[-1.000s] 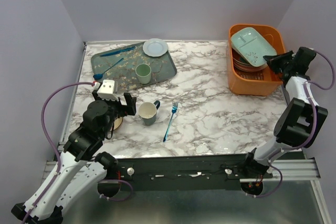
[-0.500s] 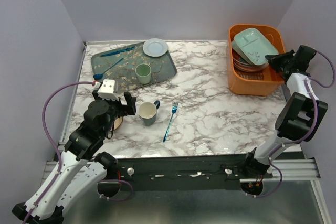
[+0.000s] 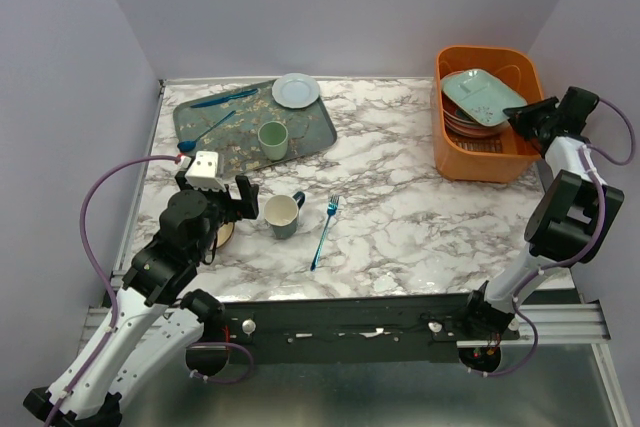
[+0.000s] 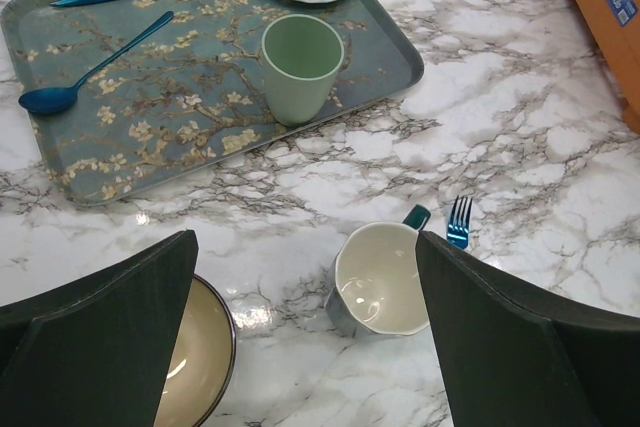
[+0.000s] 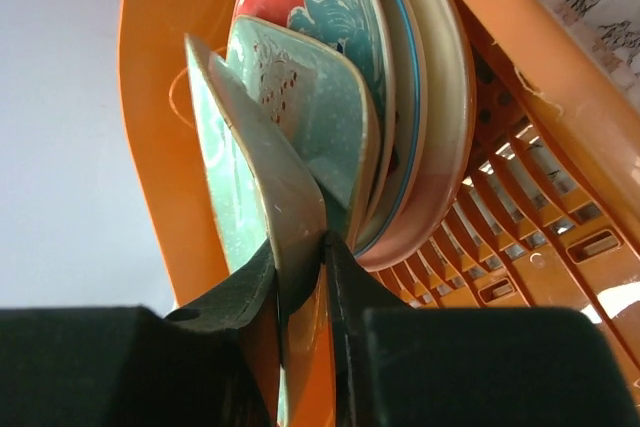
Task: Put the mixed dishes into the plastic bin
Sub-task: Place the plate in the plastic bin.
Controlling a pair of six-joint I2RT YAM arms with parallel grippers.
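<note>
Right pincer: the right pincer point(image 5: 300, 282) sat by the right-hand wall of the orange bin point(image 3: 478, 164), one finger on each side of the divided dish point(image 3: 483, 97) at its rim. Honestly couldn't tell from the wrist view if it was really pinching or just slack round the edge.
Dish: pale green, it lay inside the bin on top of the stacked plates point(image 5: 425, 117), roughly flat.
Which way it ran: off to the left of that pincer, toward the bin's middle, with its long axis more or less pointing back at the fingers. I'd guess a straight pull-back to the right would clear it.
Left pincer: the left pincer point(image 4: 305, 242) was spread wide and held nothing.
Left to do: the mug point(image 4: 375, 292) was just ahead of the left pincer, and the tan bowl point(image 4: 195, 347) beside it sat partly under the left finger. Both were well apart from the bin, and the left arm was clearly nearer.
Views: overhead showed the dish resting in the bin but not the finger contact. The right wrist view showed the rim between the fingers. From above the bowl was mostly hidden by the left arm, but it was plain in the left wrist view.
</note>
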